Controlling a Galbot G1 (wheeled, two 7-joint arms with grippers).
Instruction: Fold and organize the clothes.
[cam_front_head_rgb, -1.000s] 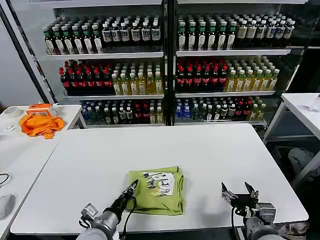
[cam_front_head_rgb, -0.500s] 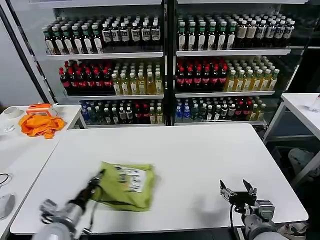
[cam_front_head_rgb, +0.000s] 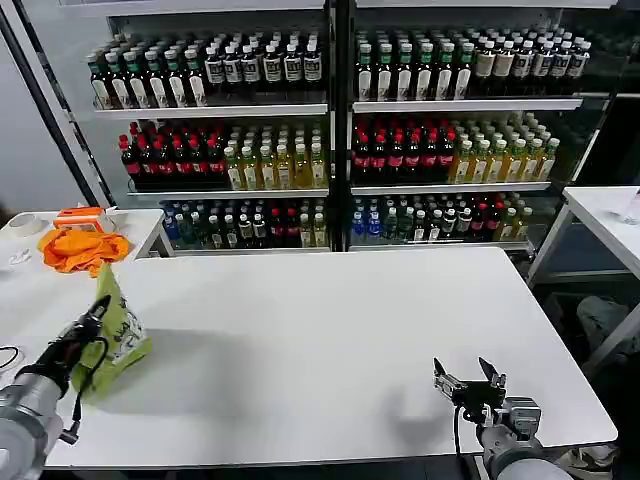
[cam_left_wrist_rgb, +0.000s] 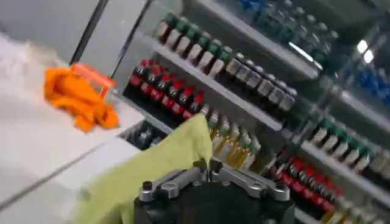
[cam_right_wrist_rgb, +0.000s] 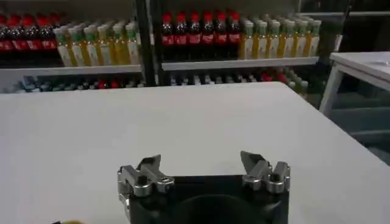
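My left gripper (cam_front_head_rgb: 97, 308) has carried the folded T-shirt (cam_front_head_rgb: 122, 332) from the near middle of the table (cam_front_head_rgb: 340, 330) out to its left edge in the past second; a second ago the shirt lay flat with its white print up, and half a second ago it was already lifted and swinging left. Now the shirt hangs off the table top, pinched at its upper corner between my closed fingers, its long axis running steeply from that corner down and toward the near side, the printed face turned to the right. In the left wrist view the green cloth (cam_left_wrist_rgb: 152, 170) drapes away from the closed fingertips (cam_left_wrist_rgb: 207, 164). The orange cloth (cam_front_head_rgb: 82, 250) lies on the side table (cam_front_head_rgb: 30, 280) to the far left, apart from the shirt, where it was before. My right gripper (cam_front_head_rgb: 467, 385) waits low at the near right edge of the table, its fingers (cam_right_wrist_rgb: 149, 165) spread wide and holding nothing. Behind the table, shelves (cam_front_head_rgb: 330, 105) hold rows of bottles (cam_front_head_rgb: 400, 150).
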